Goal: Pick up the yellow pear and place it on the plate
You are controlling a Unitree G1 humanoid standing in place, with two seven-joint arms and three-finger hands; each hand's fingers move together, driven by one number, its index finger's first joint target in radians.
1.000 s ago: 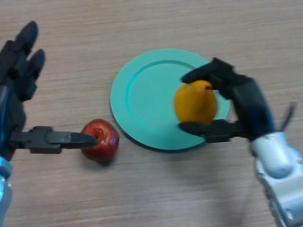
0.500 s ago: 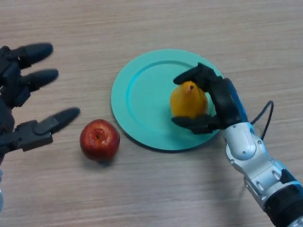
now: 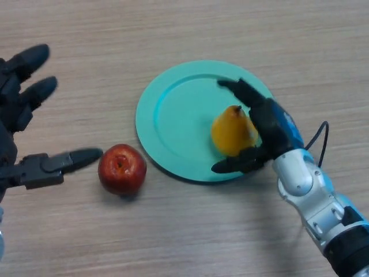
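1. Head view – yellow pear (image 3: 233,131) sits on the teal plate (image 3: 173,115), on its right part, stem end pointing up and away from the robot.
2. Right robot hand (image 3: 266,128) is just beside the pear on its right – fingers spread wide and nearly straight, one reaching past the top of the pear, the thumb below it over the plate's near rim. Cannot tell whether the palm touches the pear; nothing is curled round it.
3. Left robot hand (image 3: 20,133) shows at the left edge above the table (image 3: 184,231), fingers spread wide and straight, holding nothing.
4. Red apple (image 3: 121,169) lies on the table just off the plate's lower left rim; the left thumb tip points at it, close by but apart.
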